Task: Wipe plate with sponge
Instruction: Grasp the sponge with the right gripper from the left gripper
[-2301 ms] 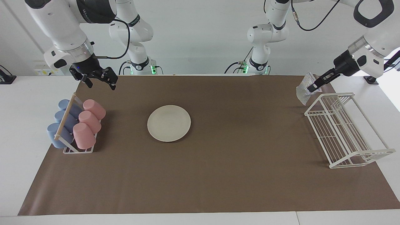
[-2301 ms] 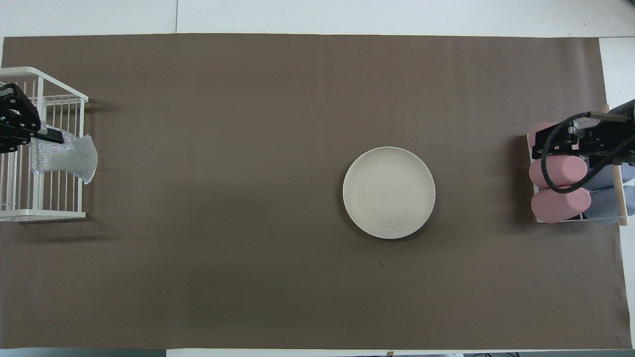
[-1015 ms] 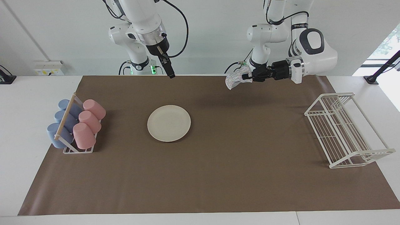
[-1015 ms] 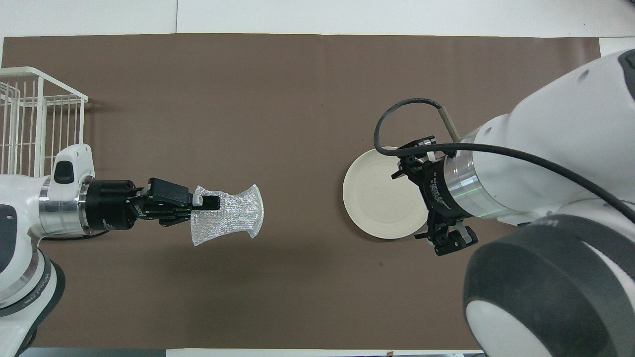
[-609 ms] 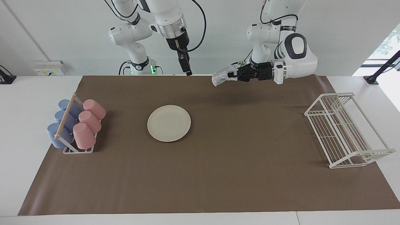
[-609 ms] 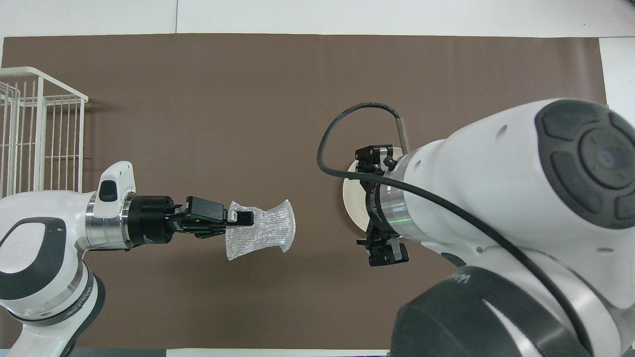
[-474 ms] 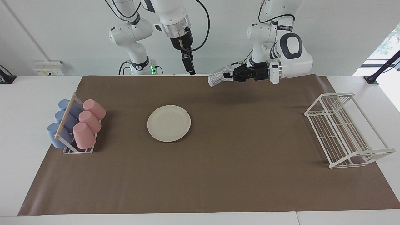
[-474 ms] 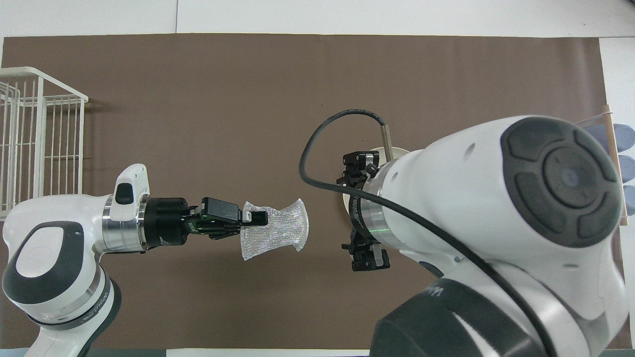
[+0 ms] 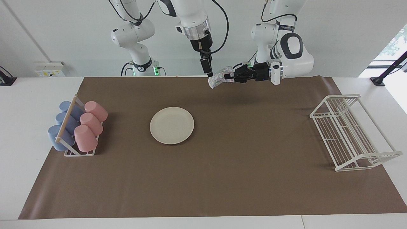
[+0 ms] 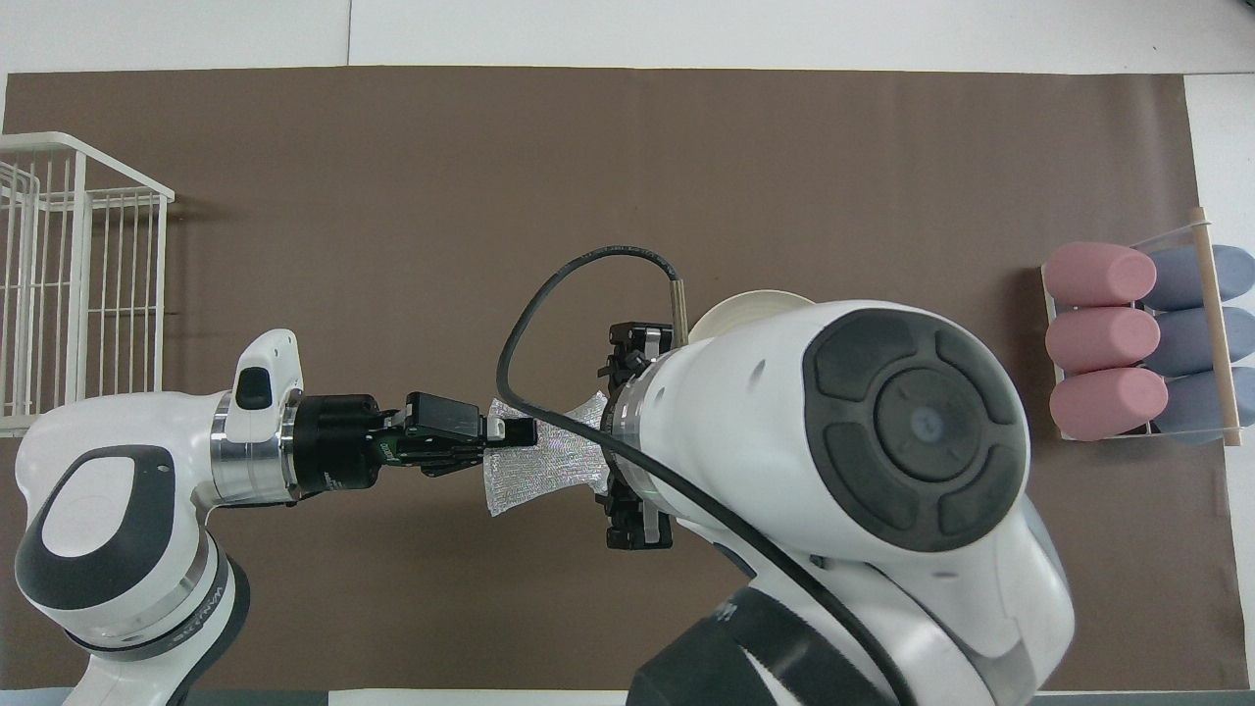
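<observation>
The sponge [image 9: 217, 79] hangs in the air over the brown mat [image 9: 241, 159], clenched between the fingers of the left gripper [image 9: 227, 76], which reaches in level from the left arm's end. The right gripper [image 9: 208, 71] points down right at the sponge's free edge, its fingers spread wide; whether they touch it is unclear. The plate [image 9: 172, 125] lies flat on the mat, on the tabletop, apart from both, toward the cup rack [image 9: 76, 128].

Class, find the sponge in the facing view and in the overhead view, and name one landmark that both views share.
Facing view: sponge near top centre, raised, in the left hand.
Overhead view: sponge just below centre, at the same hand's tip.
Shared landmark: white wire rack.
</observation>
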`<action>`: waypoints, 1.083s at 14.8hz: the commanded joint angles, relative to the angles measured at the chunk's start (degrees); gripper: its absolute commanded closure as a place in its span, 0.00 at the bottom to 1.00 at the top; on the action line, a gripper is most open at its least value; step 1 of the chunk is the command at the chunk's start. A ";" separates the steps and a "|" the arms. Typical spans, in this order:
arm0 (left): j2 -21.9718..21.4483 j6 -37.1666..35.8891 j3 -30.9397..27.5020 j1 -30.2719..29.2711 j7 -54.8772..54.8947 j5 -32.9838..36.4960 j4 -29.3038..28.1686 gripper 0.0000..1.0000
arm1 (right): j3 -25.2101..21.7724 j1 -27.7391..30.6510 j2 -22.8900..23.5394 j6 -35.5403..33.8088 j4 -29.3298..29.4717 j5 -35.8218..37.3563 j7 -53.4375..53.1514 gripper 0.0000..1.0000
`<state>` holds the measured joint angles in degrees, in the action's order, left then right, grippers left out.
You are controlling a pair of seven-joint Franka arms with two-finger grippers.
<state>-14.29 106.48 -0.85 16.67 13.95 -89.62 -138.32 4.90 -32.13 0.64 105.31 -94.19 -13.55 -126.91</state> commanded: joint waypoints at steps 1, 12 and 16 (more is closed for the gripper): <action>-1.88 0.13 -0.38 0.03 0.29 -1.35 -1.86 1.00 | 0.10 -2.22 -2.04 6.03 -5.72 -1.30 0.26 0.00; -1.88 -0.31 -0.56 -0.06 0.20 -1.26 -1.86 1.00 | 0.72 -3.90 -4.69 11.75 -13.30 -1.22 5.09 0.00; -1.97 -0.83 -0.65 -0.59 0.11 -1.26 -1.86 1.00 | 0.72 -4.17 -4.16 14.66 -13.92 -1.22 6.68 0.00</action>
<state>-14.37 106.37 -1.23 16.62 13.94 -89.86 -138.35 5.45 -36.37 -2.47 117.85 -106.13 -13.59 -121.95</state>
